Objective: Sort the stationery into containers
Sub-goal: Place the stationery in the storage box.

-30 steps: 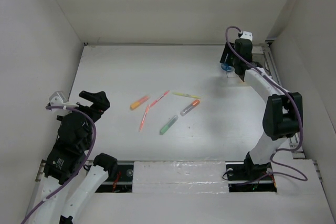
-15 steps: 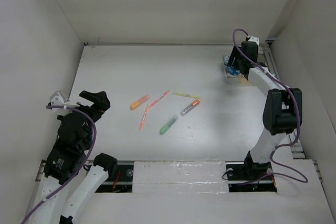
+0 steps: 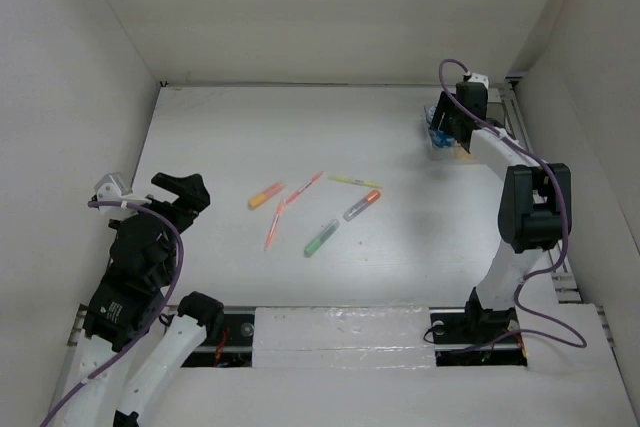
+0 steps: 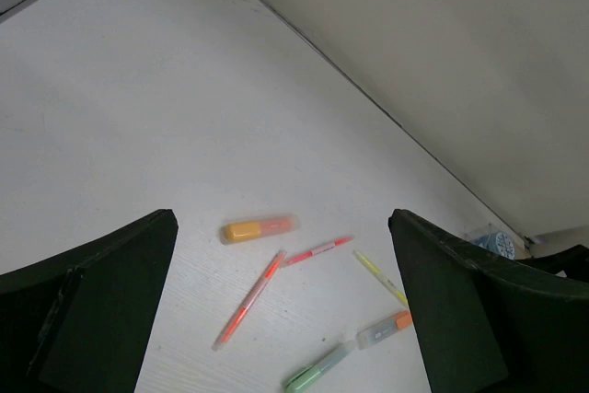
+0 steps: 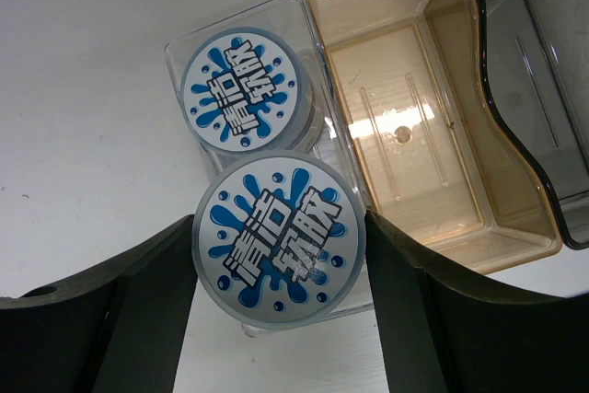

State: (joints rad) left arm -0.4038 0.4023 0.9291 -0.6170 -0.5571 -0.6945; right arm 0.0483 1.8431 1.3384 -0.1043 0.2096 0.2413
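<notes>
My right gripper (image 5: 279, 255) is shut on a round blue-and-white pot (image 5: 279, 236), its fingers pressed on both sides. It holds the pot over the clear organiser (image 5: 313, 6), next to a second pot (image 5: 241, 89) that sits in a clear compartment. The amber compartment (image 5: 405, 135) beside them is empty. In the top view the right gripper (image 3: 447, 132) is at the far right over the organiser (image 3: 441, 153). My left gripper (image 3: 185, 192) is open and empty at the left, well back from the pens: orange marker (image 4: 261, 227), orange pen (image 4: 248, 299), red pen (image 4: 316, 251), yellow pen (image 4: 378, 276), grey-orange marker (image 4: 384, 329), green marker (image 4: 317, 375).
White walls close the table on the left, back and right. A grey rail (image 5: 534, 71) runs beside the organiser at the right edge. The pens lie scattered mid-table, around the green marker (image 3: 321, 238) and the orange marker (image 3: 266, 195).
My right gripper has lowered the pot over the organiser. The left arm and the pens have not moved.
</notes>
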